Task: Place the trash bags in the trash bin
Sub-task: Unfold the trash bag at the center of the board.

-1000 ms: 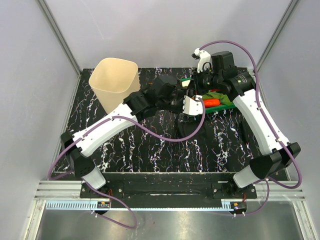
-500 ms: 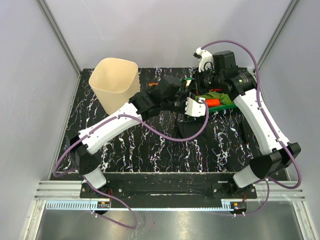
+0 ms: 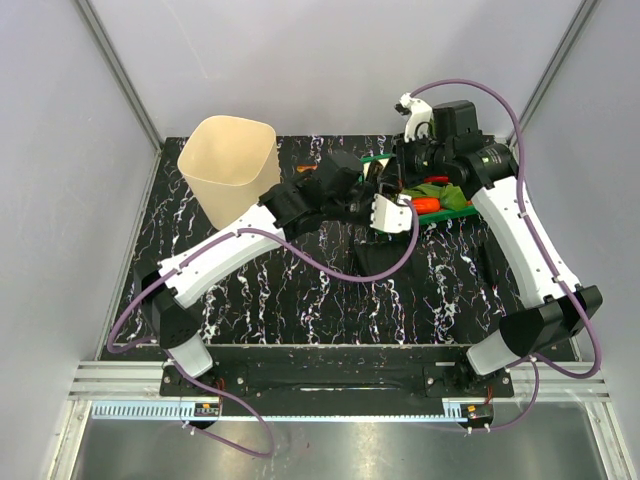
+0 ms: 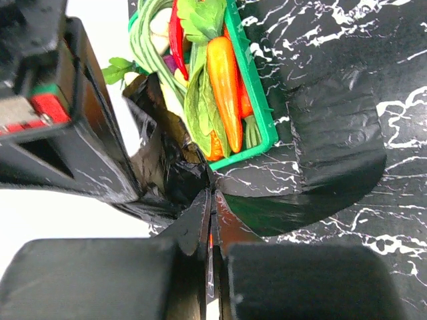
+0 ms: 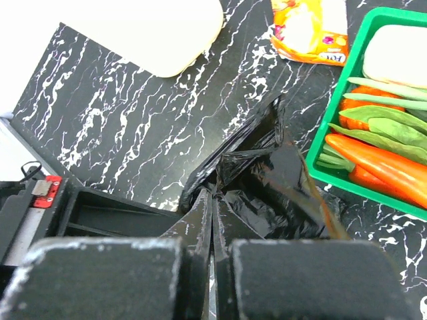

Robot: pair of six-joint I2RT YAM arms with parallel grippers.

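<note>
A crinkled black trash bag (image 5: 280, 177) hangs between my two grippers beside the green tray. In the left wrist view my left gripper (image 4: 211, 200) is shut, pinching a fold of this trash bag (image 4: 167, 170). My right gripper (image 5: 213, 195) is shut on another edge of the same bag. A second trash bag (image 4: 337, 133) lies flat on the table, also seen in the top view as a dark sheet (image 3: 385, 258). The cream trash bin (image 3: 228, 165) stands upright at the far left, away from both grippers.
A green tray (image 3: 455, 205) of carrots and greens sits right next to the held bag, with its rim (image 4: 257, 100) close to my left fingers. An orange snack wrapper (image 5: 310, 27) lies between the tray and the bin. The two wrists crowd together at the table's far middle.
My left gripper has closed from open onto the bag and reached a little farther toward the tray. The right wrist shifted slightly right, still shut.
</note>
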